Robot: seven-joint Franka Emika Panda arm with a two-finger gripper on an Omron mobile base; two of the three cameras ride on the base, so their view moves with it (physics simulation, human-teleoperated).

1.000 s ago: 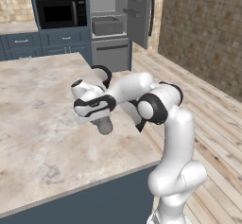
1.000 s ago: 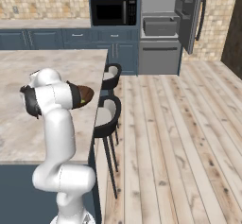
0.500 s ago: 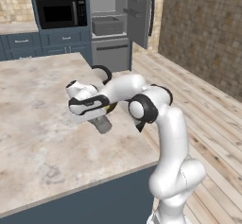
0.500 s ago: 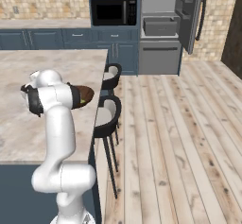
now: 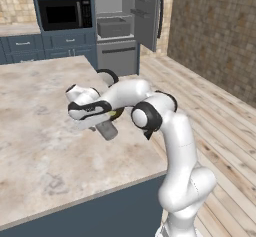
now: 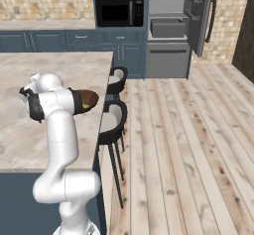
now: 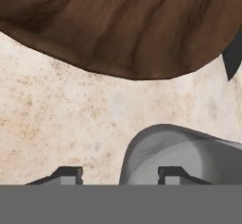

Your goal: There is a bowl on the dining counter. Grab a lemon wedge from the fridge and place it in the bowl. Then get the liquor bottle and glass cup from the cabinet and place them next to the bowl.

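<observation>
The big tabletop (image 5: 35, 146) holds the brown bowl (image 7: 127, 24), and the glass cup (image 5: 107, 129) sits just beside it, where it belongs. The gripper (image 7: 118, 173) looks spread, probably letting go of the cup.

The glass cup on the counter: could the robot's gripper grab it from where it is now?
Probably yes. The gripper sits just over the glass cup, beside the bowl, but one fingertip appears over the glass, so it may need shifting sideways.
</observation>
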